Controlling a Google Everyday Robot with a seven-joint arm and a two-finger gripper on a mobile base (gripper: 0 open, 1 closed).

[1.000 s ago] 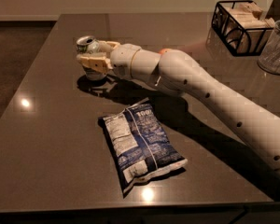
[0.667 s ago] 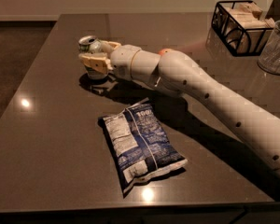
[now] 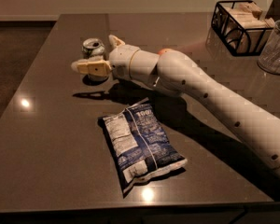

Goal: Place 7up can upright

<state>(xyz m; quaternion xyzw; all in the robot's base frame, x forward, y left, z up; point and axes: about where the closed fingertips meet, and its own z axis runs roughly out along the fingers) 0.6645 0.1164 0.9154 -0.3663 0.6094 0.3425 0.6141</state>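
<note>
The 7up can (image 3: pixel 94 47), silvery with a shiny metal top, stands upright on the dark table (image 3: pixel 46 125) at the back left. My gripper (image 3: pixel 93 52) is open around it. One tan finger (image 3: pixel 91 67) crosses in front of the can's lower half and hides it. The other finger (image 3: pixel 115 40) sticks up just to the can's right. The white arm runs from the gripper to the lower right corner.
A blue and white chip bag (image 3: pixel 141 144) lies flat in front of the arm. A black wire basket (image 3: pixel 238 26) and a clear cup (image 3: pixel 275 48) stand at the back right. A small reddish round thing (image 3: pixel 164 51) peeks out behind the arm.
The gripper was shut on the can and has now spread its fingers. The can stands upright on the table in about the same spot.
</note>
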